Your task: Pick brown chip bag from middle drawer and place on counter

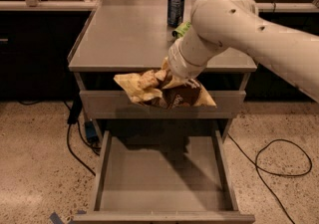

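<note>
The brown chip bag (162, 91) hangs in the air in front of the counter's front edge, above the open middle drawer (164, 175), which holds nothing. My gripper (175, 79) is shut on the bag's top and sits at the end of the white arm, level with the counter's front rim. The counter (127, 34) is the flat grey top of the cabinet, just behind the bag. The arm covers much of the counter's right side.
A dark blue soda can (175, 9) stands at the counter's back middle. A green chip bag (182, 30) peeks out behind the arm. A closed drawer front (99, 104) sits under the counter. Black cables (279, 161) lie on the speckled floor at both sides.
</note>
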You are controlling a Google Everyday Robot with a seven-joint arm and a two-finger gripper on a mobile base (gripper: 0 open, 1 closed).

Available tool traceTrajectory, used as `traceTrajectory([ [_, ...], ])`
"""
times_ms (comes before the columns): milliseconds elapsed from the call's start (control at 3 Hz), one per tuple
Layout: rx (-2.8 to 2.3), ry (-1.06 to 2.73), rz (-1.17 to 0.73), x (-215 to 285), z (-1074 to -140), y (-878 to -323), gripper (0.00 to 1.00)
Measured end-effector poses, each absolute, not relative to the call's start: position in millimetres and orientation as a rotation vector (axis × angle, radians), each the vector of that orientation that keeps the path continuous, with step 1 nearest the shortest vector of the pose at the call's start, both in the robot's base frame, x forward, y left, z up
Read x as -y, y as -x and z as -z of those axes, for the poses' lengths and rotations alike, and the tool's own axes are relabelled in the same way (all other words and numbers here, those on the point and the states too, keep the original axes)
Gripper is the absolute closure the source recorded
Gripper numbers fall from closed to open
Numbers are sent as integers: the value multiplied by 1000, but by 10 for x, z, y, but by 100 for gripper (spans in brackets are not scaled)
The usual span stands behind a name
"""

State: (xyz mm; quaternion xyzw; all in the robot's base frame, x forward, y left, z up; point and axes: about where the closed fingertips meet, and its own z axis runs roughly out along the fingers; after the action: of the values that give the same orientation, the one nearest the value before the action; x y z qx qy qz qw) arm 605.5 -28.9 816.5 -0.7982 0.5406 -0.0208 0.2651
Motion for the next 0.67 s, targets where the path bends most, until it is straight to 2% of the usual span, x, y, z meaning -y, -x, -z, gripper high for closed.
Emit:
traceTrajectory([
  [667, -1443, 2174, 154, 220, -8881, -6087, 100],
])
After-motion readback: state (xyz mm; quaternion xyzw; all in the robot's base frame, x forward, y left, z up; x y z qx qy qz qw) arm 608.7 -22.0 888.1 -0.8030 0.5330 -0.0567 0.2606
